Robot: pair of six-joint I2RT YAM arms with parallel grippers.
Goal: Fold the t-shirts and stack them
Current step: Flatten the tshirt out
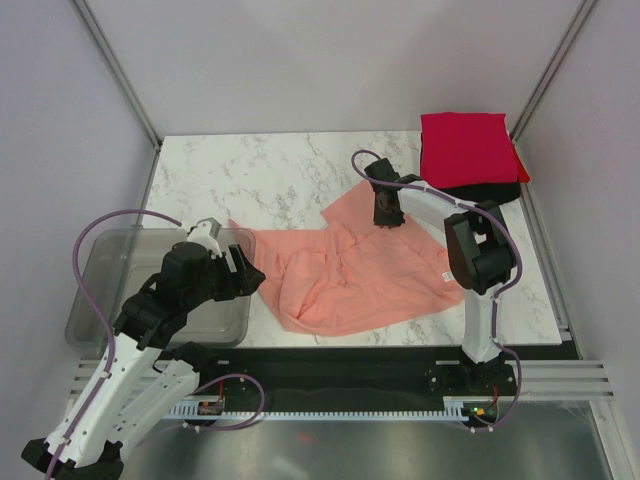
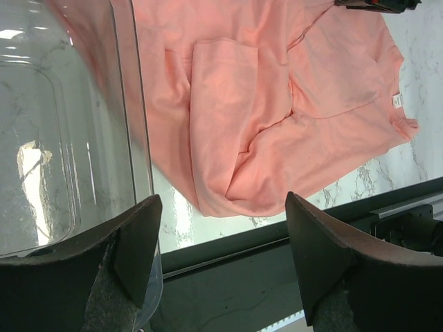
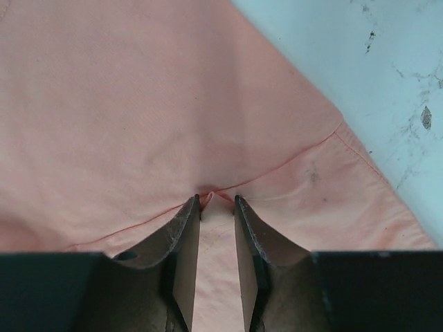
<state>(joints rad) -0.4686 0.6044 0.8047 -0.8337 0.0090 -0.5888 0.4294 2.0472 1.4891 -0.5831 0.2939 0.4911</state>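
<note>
A salmon-pink t-shirt (image 1: 360,275) lies crumpled and partly folded over itself in the middle of the marble table. My right gripper (image 1: 385,215) is at the shirt's far edge. In the right wrist view it (image 3: 217,199) is closing on a pinch of the pink cloth (image 3: 138,104) at a seam. A folded bright red t-shirt (image 1: 465,148) lies on a black one (image 1: 490,190) at the back right. My left gripper (image 1: 250,275) is open and empty at the tub's right rim, short of the shirt's left edge. The left wrist view shows the shirt (image 2: 235,117) beyond its fingers (image 2: 223,207).
A grey see-through plastic tub (image 1: 110,270) stands at the table's left front, under my left arm; its wall (image 2: 62,138) fills the left of the left wrist view. Bare marble (image 1: 260,180) lies at the back left. Frame posts stand at both back corners.
</note>
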